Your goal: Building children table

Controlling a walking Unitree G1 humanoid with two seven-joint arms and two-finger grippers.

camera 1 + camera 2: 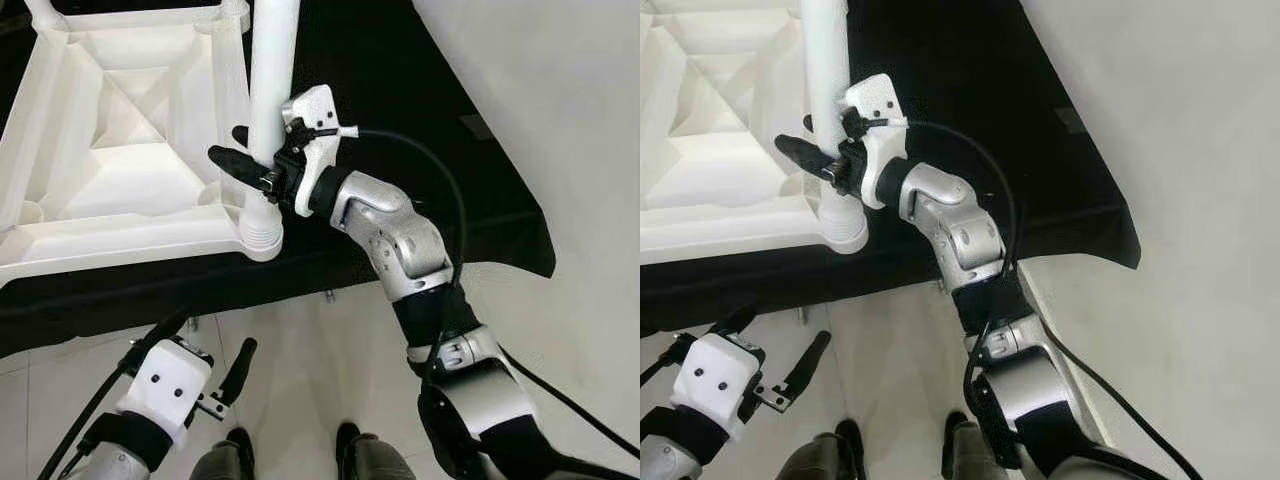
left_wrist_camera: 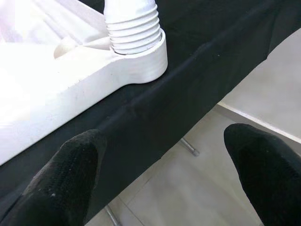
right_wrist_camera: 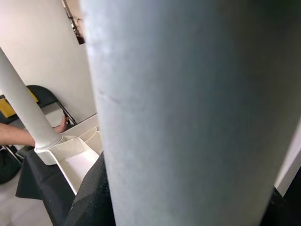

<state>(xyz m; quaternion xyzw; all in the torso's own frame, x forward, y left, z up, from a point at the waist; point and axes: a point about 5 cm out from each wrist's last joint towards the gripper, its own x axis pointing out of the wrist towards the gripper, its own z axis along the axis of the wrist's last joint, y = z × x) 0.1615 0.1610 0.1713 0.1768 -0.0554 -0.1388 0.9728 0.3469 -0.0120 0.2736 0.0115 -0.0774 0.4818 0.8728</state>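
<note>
Right gripper point(image 1: 245, 155) clamps the white table leg point(image 1: 272, 70), not yet fully screwed into the upturned tabletop point(image 1: 120, 235), its top cropped.

tabletop point(image 1: 120, 170): white, ribbed underside up, lay on black cloth | leg point(image 1: 270, 90): white tube, upright, not yet fully screwed into my near corner socket

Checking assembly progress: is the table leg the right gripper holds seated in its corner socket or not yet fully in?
Not yet fully in. The white leg stands upright, its ribbed base still showing above the tabletop's corner socket; right gripper clamps it.
</note>
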